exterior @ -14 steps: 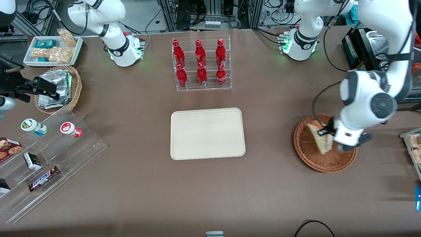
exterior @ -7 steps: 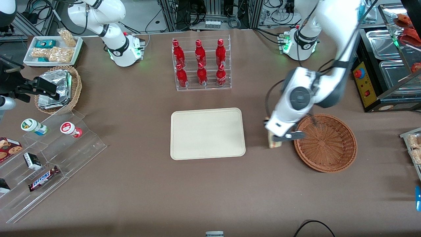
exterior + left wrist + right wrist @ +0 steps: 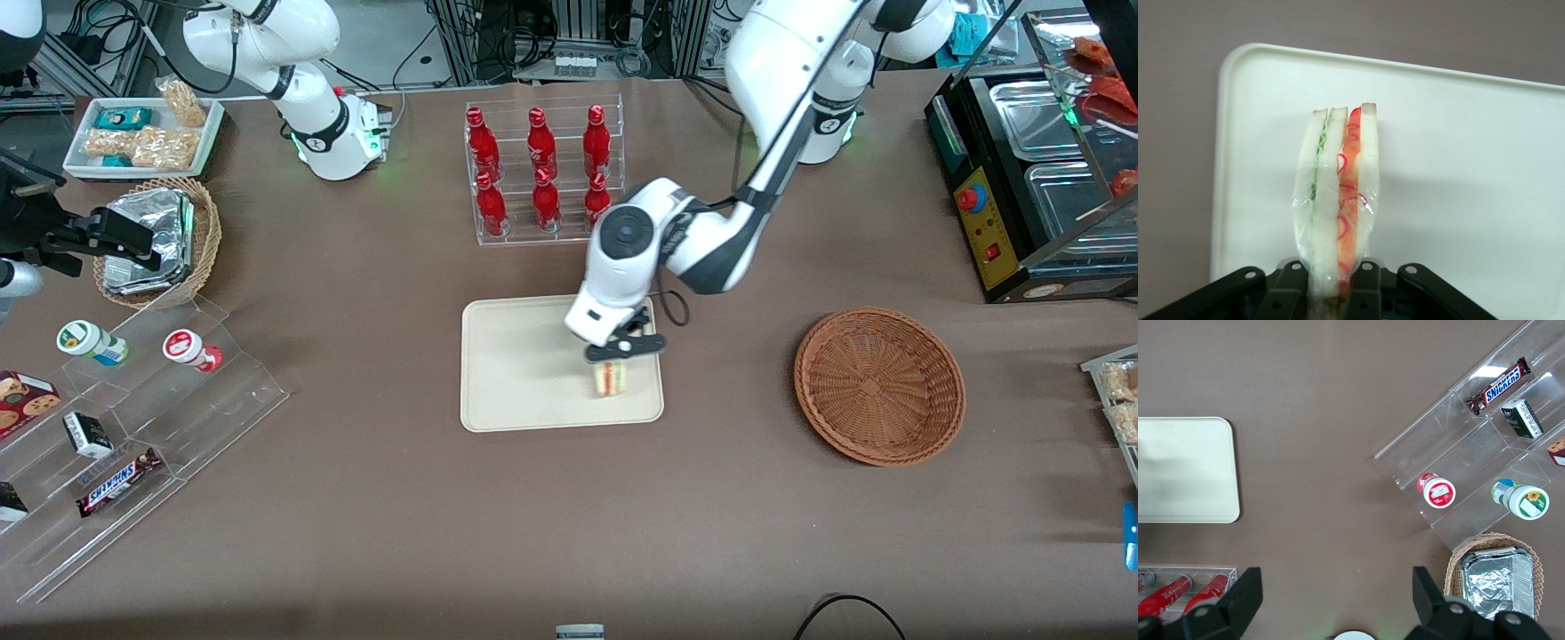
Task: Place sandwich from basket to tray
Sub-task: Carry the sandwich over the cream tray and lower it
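Pretty much done, it looks like: the sandwich is gripped at its top by the pincer, closed on it and held over the tray; only lowering and release are left. The basket sits empty on the brown desk. Farther off, red bottles are racked, with cables past them.

End effector fingertips and sandwich top cut off at wrist view's edge.

The sandwich is wrapped in glossy clear film, gripped by the black plastic tool over the smooth matt tray; the basket is woven wicker.
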